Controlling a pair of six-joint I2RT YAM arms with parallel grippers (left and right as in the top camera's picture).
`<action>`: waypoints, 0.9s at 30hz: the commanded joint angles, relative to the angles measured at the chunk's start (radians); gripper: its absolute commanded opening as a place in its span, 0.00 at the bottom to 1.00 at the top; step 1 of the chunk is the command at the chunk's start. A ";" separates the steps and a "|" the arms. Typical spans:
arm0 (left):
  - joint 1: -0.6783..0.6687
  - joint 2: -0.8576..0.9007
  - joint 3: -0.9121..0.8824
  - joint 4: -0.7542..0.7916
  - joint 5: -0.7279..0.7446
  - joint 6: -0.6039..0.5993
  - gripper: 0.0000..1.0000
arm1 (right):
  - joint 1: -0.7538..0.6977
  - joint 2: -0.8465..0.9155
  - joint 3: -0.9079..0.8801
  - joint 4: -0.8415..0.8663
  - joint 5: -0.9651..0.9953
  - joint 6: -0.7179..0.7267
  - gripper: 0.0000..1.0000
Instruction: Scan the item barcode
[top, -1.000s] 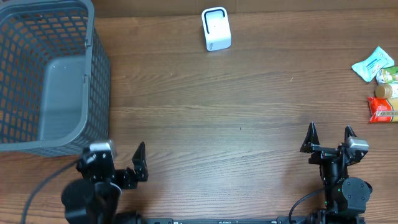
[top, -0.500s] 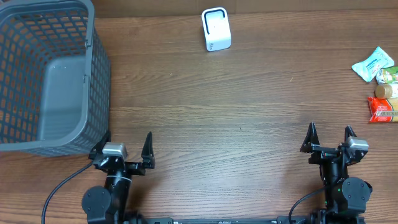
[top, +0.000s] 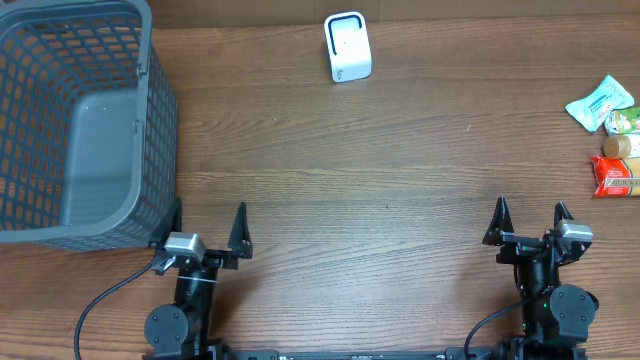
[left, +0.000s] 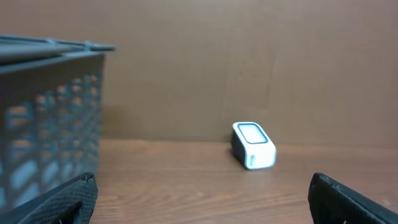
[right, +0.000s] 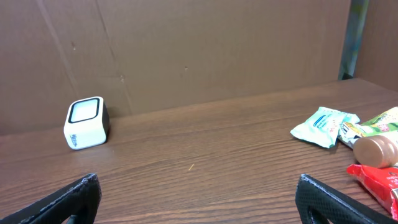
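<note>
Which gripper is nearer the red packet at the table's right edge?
Right. The right gripper sits just left of and below the red packet in the overhead view; the left gripper is far off, beside the basket.

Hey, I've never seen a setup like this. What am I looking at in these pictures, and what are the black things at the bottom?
Those black things are two robot arms, each ending in a two-finger gripper: the left gripper and the right gripper. Both are open and hold nothing. The top-down picture comes from a camera above the wooden table. The other two come from a small camera on each wrist, looking forward between that arm's fingers. On the table are a grey plastic basket on the left, a small white barcode scanner at the back, and some grocery items at the right edge, among them a teal packet and a red packet.
</note>
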 joint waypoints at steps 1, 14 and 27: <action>-0.055 -0.012 -0.005 -0.059 -0.048 -0.002 1.00 | -0.002 -0.009 -0.010 0.006 0.010 -0.004 1.00; -0.060 -0.012 -0.005 -0.235 -0.158 0.022 1.00 | -0.002 -0.009 -0.010 0.006 0.010 -0.004 1.00; -0.060 -0.012 -0.005 -0.241 -0.211 0.116 1.00 | -0.002 -0.009 -0.010 0.006 0.010 -0.004 1.00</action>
